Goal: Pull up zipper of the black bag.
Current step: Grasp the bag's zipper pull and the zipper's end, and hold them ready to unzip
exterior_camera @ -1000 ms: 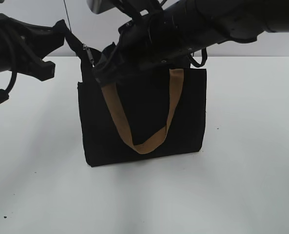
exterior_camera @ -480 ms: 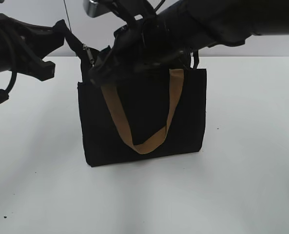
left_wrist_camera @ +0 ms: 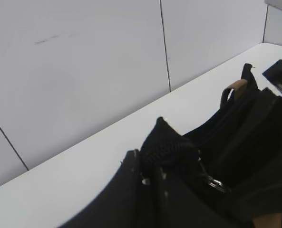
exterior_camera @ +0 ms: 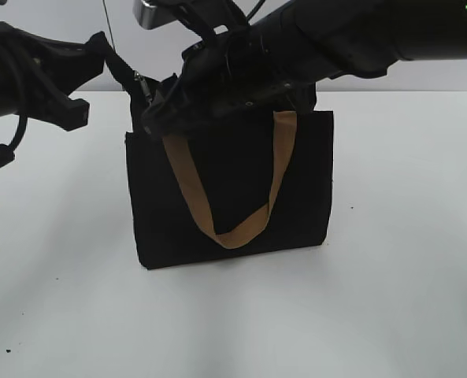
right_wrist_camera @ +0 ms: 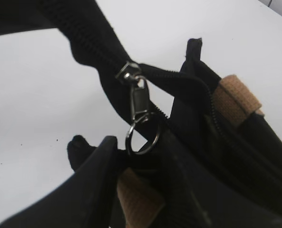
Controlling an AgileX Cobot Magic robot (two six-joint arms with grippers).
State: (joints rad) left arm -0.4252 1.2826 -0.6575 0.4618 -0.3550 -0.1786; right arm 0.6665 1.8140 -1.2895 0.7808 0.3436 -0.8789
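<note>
Exterior: we see the black bag [exterior_camera: 229,185] upright mid-table [exterior_camera: 391,260], left gripper [exterior_camera: 99,49] pinching its corner tab at 10 o'clock. Right wrist: right gripper [right_wrist_camera: 141,152] fingers spread around the zipper [right_wrist_camera: 140,102] pull's ring. Left wrist: fingers clamp the tab.

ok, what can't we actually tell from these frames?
- Right gripper grip: exterior view, its own body hides the fingertips; right wrist view, the fingers flank the zipper pull ring, contact unclear.
- Left gripper: dark against the black bag, so what it pinches is unclear.
- Bag contents: hidden.
</note>
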